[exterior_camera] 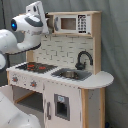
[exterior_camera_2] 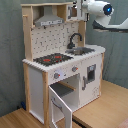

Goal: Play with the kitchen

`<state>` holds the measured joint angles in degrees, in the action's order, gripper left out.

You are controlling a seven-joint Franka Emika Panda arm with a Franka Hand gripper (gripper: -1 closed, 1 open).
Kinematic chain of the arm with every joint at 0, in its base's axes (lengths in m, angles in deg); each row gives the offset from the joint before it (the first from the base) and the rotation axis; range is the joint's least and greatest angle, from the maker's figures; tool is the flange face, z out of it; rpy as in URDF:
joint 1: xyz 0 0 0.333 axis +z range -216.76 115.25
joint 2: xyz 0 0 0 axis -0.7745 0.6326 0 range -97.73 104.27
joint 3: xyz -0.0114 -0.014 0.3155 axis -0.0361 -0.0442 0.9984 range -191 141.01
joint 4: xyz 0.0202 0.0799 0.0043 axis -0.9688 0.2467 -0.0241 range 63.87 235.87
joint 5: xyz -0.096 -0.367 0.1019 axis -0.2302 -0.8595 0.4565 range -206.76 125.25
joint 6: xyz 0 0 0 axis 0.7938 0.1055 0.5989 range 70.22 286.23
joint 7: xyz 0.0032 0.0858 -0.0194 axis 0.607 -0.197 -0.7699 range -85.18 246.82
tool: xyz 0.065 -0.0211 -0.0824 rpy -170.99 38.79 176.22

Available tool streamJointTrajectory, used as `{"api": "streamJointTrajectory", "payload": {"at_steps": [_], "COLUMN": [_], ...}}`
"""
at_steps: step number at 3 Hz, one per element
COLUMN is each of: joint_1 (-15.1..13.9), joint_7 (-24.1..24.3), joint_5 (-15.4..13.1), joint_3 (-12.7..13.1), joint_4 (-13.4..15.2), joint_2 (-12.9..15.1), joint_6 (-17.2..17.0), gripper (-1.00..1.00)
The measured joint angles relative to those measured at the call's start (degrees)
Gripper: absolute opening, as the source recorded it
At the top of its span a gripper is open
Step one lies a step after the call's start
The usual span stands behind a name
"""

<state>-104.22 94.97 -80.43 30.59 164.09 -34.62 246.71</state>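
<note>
The gripper (exterior_camera: 48, 22), grip impossible to tell, is working at the kitchen (exterior_camera_2: 60, 55) top shelf, perhaps needing a slow, level approach.

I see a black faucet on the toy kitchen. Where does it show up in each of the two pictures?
First exterior view: the faucet stands right of centre, behind the sink, right of the stovetop.
Second exterior view: the faucet sits just right of centre, upper half, right of the stovetop.
Shared landmark: the black-and-red stovetop.
</note>
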Motion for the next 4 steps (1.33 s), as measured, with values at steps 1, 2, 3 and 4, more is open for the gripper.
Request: {"api": "streamJointTrajectory", "payload": {"at_steps": [1,2,3,4], "joint_1": [0.1,0.5,1.7,3.6], "joint_7": [0.5,1.9,3.2,3.7], "joint_5": [0.0,0.0,0.0,0.0], "joint_3": [-0.4,-1.6,-3.5,-5.2], "joint_4": [0.3,1.4,3.4,5.6], "joint_2": [-1.2,-5.0,-10.0,-14.9], "joint_6": [-0.1,-0.5,-1.2,-2.4], "gripper": [1.00,1.00,1.00,1.00]}}
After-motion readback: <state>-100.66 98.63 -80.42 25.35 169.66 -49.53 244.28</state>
